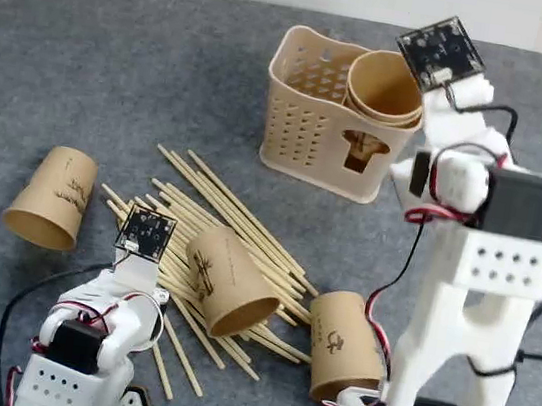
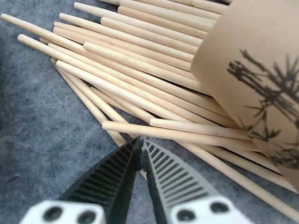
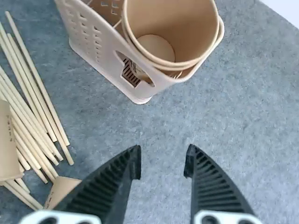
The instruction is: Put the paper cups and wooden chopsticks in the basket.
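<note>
A beige perforated basket [image 1: 318, 119] stands at the back of the grey mat with nested paper cups [image 1: 383, 86] inside it. Three more brown paper cups lie on their sides: one at the left [image 1: 50, 197], one [image 1: 229, 283] on the pile of wooden chopsticks [image 1: 219, 216], and one [image 1: 344, 345] by the right arm's base. My left gripper [image 2: 141, 141] is shut, its tips just at a chopstick [image 2: 187, 134] on the pile's edge, beside the middle cup [image 2: 261, 70]. My right gripper [image 3: 162, 154] hangs open over bare mat in front of the basket [image 3: 98, 44].
The right arm's white body [image 1: 482, 283] rises to the right of the basket and the near right cup. The left arm's base [image 1: 89, 349] sits at the front left. Loose chopsticks [image 3: 28, 107] spread from the pile towards the basket.
</note>
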`<state>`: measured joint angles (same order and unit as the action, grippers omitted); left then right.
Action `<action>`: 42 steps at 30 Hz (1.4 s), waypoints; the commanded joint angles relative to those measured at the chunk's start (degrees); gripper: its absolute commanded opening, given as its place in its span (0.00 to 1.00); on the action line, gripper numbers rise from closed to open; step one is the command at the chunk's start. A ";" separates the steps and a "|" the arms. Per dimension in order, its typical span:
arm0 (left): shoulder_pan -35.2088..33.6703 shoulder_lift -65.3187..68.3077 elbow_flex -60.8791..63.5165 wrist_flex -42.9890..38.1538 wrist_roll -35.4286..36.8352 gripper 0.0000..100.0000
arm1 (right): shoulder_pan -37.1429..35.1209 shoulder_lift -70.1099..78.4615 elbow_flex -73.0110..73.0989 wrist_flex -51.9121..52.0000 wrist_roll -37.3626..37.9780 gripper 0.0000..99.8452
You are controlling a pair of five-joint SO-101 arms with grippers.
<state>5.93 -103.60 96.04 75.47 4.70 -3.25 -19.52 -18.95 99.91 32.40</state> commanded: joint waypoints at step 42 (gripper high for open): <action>0.66 -0.57 1.10 0.26 0.35 0.01 | -40.66 -39.96 71.87 -24.31 -4.57 0.17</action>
<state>5.93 -103.60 96.04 75.47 4.70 -43.16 -58.20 53.32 78.46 28.53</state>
